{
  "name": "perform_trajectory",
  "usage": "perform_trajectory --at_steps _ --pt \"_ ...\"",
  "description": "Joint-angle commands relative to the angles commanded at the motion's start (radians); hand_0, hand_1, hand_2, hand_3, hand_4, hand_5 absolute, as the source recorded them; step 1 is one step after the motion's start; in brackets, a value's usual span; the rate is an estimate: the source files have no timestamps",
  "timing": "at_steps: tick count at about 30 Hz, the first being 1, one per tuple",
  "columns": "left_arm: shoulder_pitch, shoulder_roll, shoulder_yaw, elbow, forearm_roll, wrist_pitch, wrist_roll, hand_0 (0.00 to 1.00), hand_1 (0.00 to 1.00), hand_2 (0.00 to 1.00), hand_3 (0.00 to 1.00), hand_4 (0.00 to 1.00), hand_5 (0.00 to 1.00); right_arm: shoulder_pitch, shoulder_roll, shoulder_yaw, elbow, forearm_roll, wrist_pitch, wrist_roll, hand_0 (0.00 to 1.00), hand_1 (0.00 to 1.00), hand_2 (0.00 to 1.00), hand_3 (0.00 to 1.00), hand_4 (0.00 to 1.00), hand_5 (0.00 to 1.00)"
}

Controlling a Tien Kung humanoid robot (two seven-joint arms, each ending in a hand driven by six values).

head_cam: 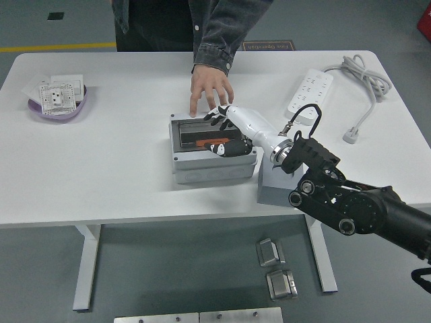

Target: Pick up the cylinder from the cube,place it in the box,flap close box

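- Sitting near the table's front edge, the grey cube (pixel 275 187) is bare on top.
- Right hand (pixel 225 131) presses flat on the box (pixel 212 156) lid, fingers spread, holding nothing; orange cylinder (pixel 217 142) inside.
- Person's hand (pixel 210 89) touches the box's far edge.

We find only one piece of print: a dark floor sign (pixel 268 46) beyond the bench's far edge, upside down to us and too blurred to read. Nothing else carries legible text.
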Motion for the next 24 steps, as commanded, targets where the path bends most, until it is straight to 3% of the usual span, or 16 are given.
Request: perform_trajectory --at_steps 5,9,16,20,24 --pt "0.000 -0.001 0.001 0.000 -0.001 0.000 0.001 0.741 0.764 0.758 0.873 0.541 0.156 -0.035 0.000 0.052 0.010 -0.038 0.001 -0.010 0.575 0.525 0.643 0.723 0.763 0.282" --pt "0.002 -0.003 -0.020 0.000 0.018 -0.001 0.004 0.741 0.763 0.758 0.873 0.541 0.156 -0.100 -0.025 0.147 0.052 -0.105 0.011 -0.031 0.569 0.525 0.640 0.727 0.760 0.289" --pt "0.018 -0.005 -0.102 0.000 0.095 -0.004 0.012 0.741 0.763 0.758 0.873 0.541 0.157 -0.245 -0.067 0.366 0.199 -0.247 0.032 -0.073 0.551 0.519 0.641 0.725 0.761 0.284" --pt "0.023 -0.007 -0.124 0.000 0.113 -0.003 0.010 0.741 0.763 0.758 0.873 0.541 0.157 -0.337 -0.061 0.509 0.289 -0.278 0.010 -0.054 0.551 0.521 0.641 0.726 0.756 0.284" --pt "0.026 -0.010 -0.126 0.000 0.113 -0.004 0.009 0.741 0.763 0.758 0.873 0.541 0.157 -0.426 -0.039 0.640 0.347 -0.214 -0.034 0.009 0.551 0.521 0.641 0.726 0.756 0.284"
